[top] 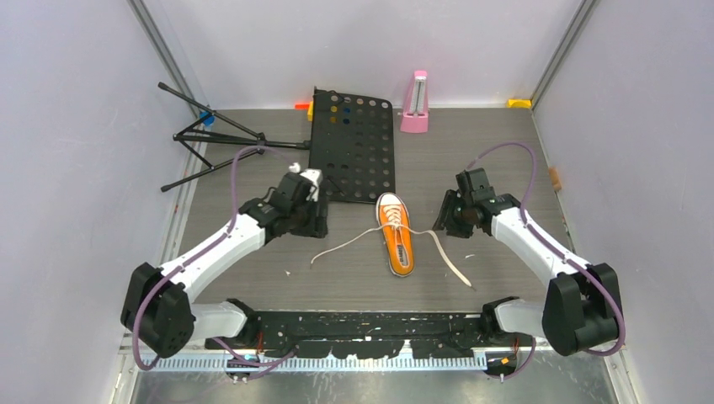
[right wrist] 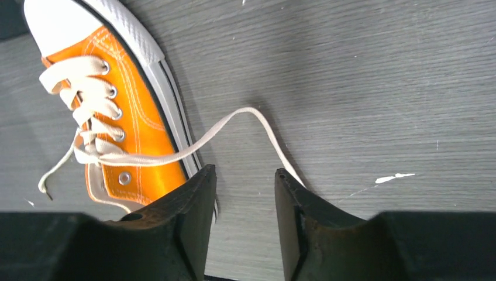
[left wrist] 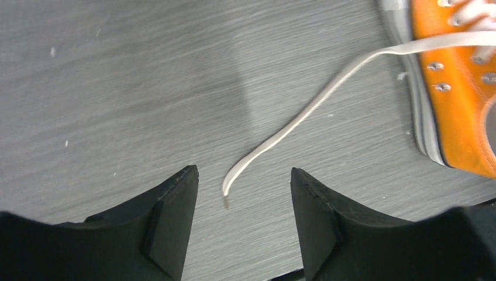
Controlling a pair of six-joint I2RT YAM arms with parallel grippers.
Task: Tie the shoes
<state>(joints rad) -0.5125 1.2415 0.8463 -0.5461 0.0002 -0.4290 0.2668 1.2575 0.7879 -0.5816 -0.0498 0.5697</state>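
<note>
The orange shoe lies mid-table with its white toe cap pointing away from the arms. Its white laces are untied: one trails left, the other right. My left gripper hovers left of the shoe, open. In the left wrist view the left lace's tip lies on the table between the open fingers of the left gripper, untouched, and the shoe's side shows at the right. My right gripper is open just right of the shoe. In the right wrist view the right lace arches past the empty right gripper.
A black perforated music-stand plate lies just behind the shoe, with its spread tripod to the left. A pink metronome stands at the back wall. A small yellow block sits in the back right corner. White paint flecks mark the grey tabletop.
</note>
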